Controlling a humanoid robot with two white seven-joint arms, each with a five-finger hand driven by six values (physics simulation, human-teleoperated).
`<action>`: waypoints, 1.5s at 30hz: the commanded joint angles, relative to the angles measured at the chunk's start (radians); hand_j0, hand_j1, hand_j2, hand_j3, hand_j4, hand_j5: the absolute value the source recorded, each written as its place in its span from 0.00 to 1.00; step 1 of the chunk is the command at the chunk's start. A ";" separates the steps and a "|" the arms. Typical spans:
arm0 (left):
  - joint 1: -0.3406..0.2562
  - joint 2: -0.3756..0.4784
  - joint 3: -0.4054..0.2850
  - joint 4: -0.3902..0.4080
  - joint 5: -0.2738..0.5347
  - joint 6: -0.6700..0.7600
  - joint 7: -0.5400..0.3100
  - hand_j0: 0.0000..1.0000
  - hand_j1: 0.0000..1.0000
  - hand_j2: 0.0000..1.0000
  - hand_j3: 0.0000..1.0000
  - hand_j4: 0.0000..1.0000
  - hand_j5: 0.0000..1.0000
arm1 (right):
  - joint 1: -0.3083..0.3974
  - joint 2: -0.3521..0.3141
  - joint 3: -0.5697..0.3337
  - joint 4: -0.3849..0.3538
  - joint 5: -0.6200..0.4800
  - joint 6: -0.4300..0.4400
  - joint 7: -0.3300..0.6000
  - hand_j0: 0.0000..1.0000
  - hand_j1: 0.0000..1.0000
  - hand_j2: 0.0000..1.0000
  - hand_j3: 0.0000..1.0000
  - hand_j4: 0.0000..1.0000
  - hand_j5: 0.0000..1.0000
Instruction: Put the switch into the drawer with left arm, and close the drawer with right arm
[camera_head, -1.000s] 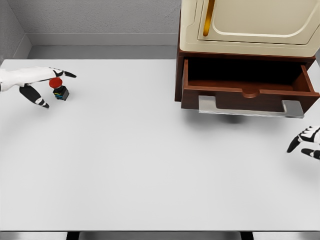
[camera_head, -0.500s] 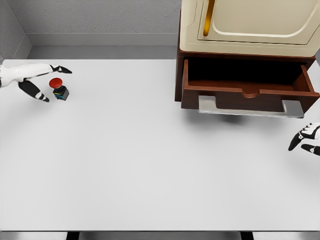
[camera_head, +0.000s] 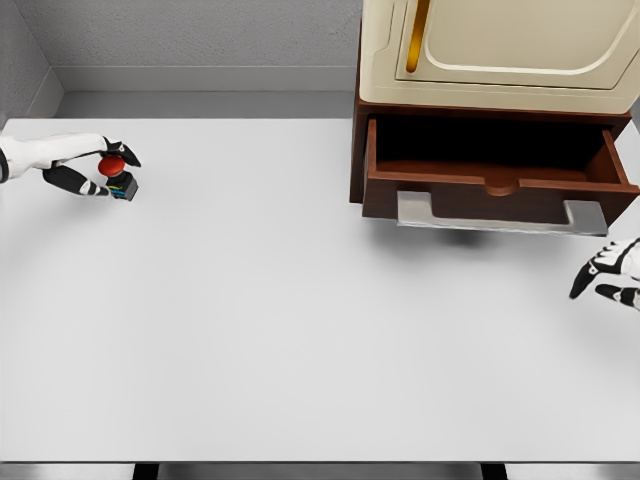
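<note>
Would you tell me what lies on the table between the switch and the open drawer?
Nothing: in the head view, bare white table separates switch from drawer.

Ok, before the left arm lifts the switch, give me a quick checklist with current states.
1. Left robot hand closed around the switch: fingers look closed on it, ok.
2. Grip firm enough to lift: cannot tell.
3. Switch off the table: not ok, it sits on it.
4. Drawer open: ok.
5. Drawer interior free: ok, nothing seen inside.
6. Right robot hand clear of the drawer handle: ok, it is lower right.
</note>
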 joint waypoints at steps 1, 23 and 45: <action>0.000 0.000 0.001 0.001 0.003 0.002 0.000 0.67 0.67 0.67 0.67 0.67 0.67 | -0.003 -0.002 0.012 0.000 -0.006 0.003 0.000 0.49 0.49 0.49 0.49 0.49 0.49; -0.031 0.009 -0.006 -0.033 0.012 0.002 0.000 0.38 0.38 0.38 0.38 0.38 0.38 | -0.014 0.003 0.013 0.000 -0.007 0.003 0.000 0.50 0.50 0.50 0.50 0.50 0.50; -0.100 -0.161 -0.013 -0.403 0.012 0.002 0.001 0.35 0.35 0.35 0.35 0.35 0.35 | -0.017 0.004 0.013 0.000 -0.007 0.003 0.000 0.51 0.51 0.51 0.51 0.51 0.51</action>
